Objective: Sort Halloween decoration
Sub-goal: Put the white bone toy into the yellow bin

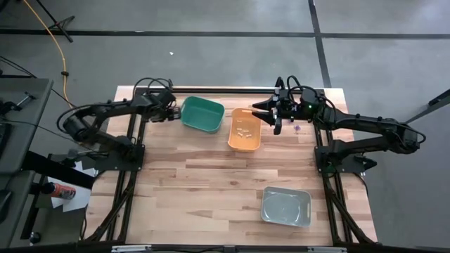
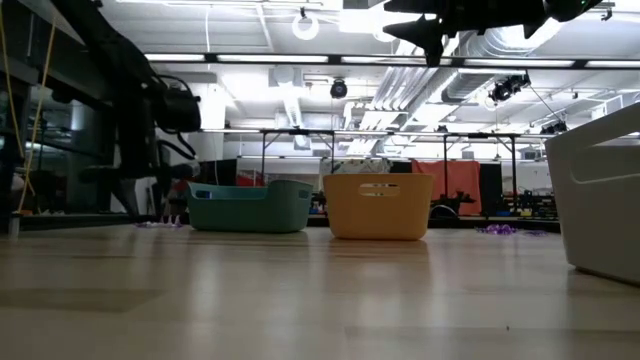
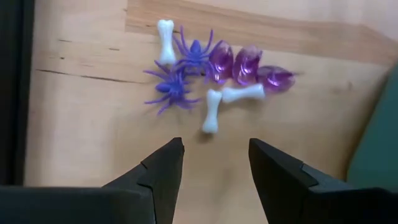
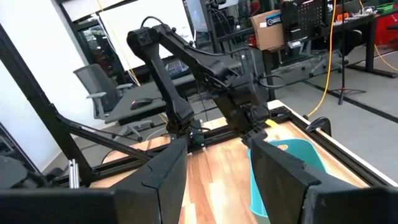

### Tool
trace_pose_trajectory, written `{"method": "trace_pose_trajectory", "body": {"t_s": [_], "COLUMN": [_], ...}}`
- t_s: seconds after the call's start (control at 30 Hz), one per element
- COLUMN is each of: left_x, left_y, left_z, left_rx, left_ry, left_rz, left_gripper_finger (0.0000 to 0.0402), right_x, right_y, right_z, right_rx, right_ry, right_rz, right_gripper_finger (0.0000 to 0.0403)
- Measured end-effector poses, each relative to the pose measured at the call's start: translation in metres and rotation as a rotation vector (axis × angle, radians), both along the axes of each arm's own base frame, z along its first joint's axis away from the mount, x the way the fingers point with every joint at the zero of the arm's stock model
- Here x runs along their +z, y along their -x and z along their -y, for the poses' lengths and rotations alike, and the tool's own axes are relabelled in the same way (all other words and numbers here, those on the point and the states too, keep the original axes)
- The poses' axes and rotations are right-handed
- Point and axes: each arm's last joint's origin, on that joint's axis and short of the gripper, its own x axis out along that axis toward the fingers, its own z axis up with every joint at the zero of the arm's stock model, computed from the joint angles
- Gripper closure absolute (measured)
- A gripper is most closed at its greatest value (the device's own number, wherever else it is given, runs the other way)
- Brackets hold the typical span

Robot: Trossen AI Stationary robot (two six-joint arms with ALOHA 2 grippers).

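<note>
Trinkets [image 3: 211,78] on wood just ahead of left claw [image 3: 214,171], fingers spread, empty

Overhead down on table [image 1: 211,183], table-level across, two forward wrist views

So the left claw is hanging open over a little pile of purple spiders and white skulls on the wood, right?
Not quite: the white pieces are bones, not skulls. The left wrist view shows three of them lying with the purple spiders and some purple translucent trinkets on the wood, with the left gripper open just short of them.
</note>
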Motion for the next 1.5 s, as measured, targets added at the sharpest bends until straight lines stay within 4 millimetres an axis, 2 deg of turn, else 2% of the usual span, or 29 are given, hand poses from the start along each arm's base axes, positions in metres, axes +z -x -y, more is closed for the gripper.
{"method": "trace_pose_trajectory", "body": {"t_s": [0.37,0.53,0.73,1.17,1.33,1.5], "left_x": [-0.012,-0.015,-0.014,-0.013,-0.007,0.012], "left_y": [-0.003,-0.004,-0.005,-0.005,-0.001,0.006], "left_z": [-0.007,-0.008,-0.008,-0.008,-0.001,0.006], "left_rx": [0.007,0.002,-0.023,-0.056,-0.076,-0.093], "left_ry": [-0.014,-0.003,-0.017,-0.013,0.026,-0.002], "left_rz": [-0.046,-0.050,-0.035,-0.050,-0.029,-0.006], "left_gripper_finger": [0.0231,0.0246,0.0282,0.0393,0.0395,0.0397], "right_x": [0.000,0.000,0.000,0.000,-0.001,-0.001], "right_y": [0.000,0.000,0.000,0.000,0.000,0.000], "right_z": [0.000,0.000,0.000,0.000,0.000,0.000], "right_rx": [0.000,0.000,0.000,0.001,0.001,0.001], "right_ry": [-0.029,-0.029,-0.028,-0.038,-0.040,-0.040], "right_rz": [0.002,0.002,0.002,-0.002,-0.006,-0.006], "right_gripper_finger": [0.0231,0.0231,0.0231,0.0231,0.0231,0.0231]}}
